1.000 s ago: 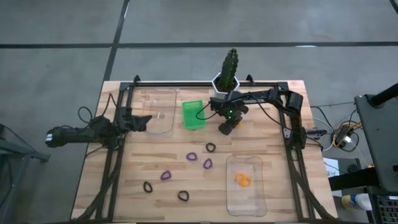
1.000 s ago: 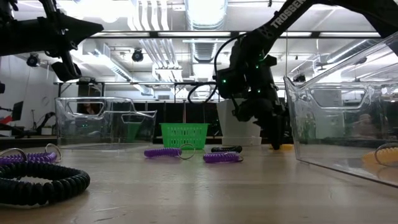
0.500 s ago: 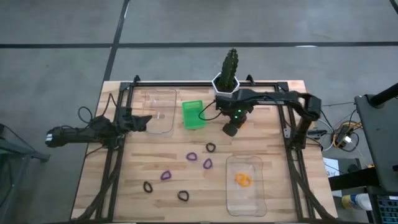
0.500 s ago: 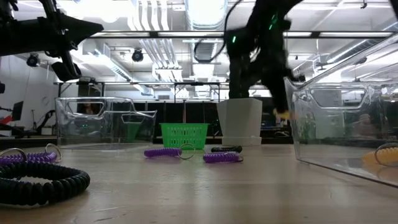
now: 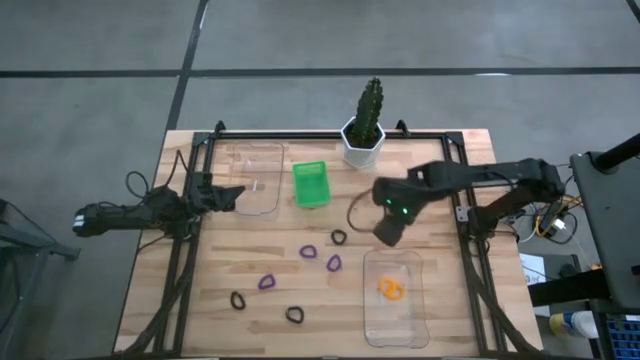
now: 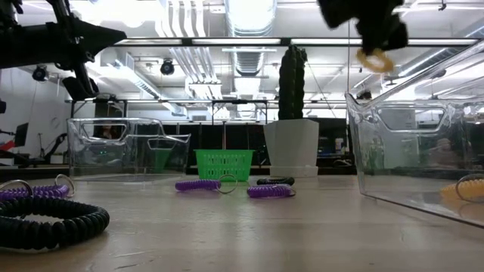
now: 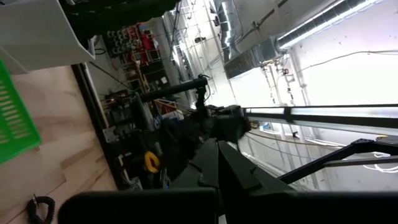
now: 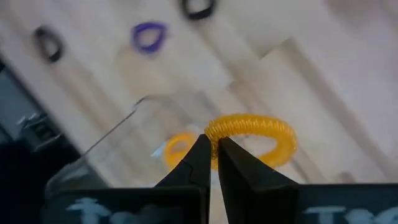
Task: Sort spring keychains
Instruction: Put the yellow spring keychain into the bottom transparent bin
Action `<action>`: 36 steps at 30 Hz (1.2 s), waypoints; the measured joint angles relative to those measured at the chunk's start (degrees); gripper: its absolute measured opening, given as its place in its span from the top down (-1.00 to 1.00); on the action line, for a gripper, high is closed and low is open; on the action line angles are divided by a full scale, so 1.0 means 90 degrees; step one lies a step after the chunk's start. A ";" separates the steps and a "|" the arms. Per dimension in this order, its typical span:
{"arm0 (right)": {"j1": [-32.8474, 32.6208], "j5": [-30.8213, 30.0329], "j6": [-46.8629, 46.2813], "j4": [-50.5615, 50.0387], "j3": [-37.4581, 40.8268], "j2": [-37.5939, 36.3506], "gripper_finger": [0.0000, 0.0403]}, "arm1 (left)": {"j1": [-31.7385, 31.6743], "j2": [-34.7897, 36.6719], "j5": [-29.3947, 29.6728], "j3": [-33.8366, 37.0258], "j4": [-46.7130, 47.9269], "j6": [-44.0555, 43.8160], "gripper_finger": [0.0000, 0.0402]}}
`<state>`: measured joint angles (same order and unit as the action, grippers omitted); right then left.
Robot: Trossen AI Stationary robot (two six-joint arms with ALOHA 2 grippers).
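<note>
Right gripper (image 5: 386,236) moved from in front of plant pot toward clear tray (image 5: 394,298), clenched on orange keychain (image 8: 252,139); tray below jaws. Left gripper (image 5: 232,194) clenched, empty.

The right arm stretches in from the table's right edge, its right gripper (image 5: 388,232) raised well above the tabletop, fingers (image 8: 200,163) pinched together on an orange spring keychain (image 8: 252,138). The left arm is raised along the left edge, its left gripper (image 5: 234,195) closed, holding nothing.
</note>
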<state>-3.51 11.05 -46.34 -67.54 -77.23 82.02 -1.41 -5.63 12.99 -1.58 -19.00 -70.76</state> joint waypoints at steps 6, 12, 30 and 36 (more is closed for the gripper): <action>-0.1078 0.0001 0.0074 0.0452 0.0018 -0.0086 0.94 | 0.0002 0.0000 0.0000 0.0000 0.0017 0.0005 0.99; -0.1900 0.0128 -0.0077 0.0692 0.0105 0.0308 0.94 | 0.0002 0.0000 0.0000 0.0000 0.0019 -0.0094 0.99; -0.2750 0.0943 0.0542 0.0750 0.0134 0.2763 0.94 | 0.0002 0.0000 0.0000 0.0000 0.0020 -0.0143 0.99; -0.2747 0.1017 0.0350 0.0729 0.0127 0.3057 0.94 | 0.0002 0.0000 0.0000 0.0000 0.0018 -0.0151 0.99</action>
<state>-28.23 20.20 -43.19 -60.98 -76.09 109.53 -1.39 -5.63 12.99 -1.58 -18.84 -72.12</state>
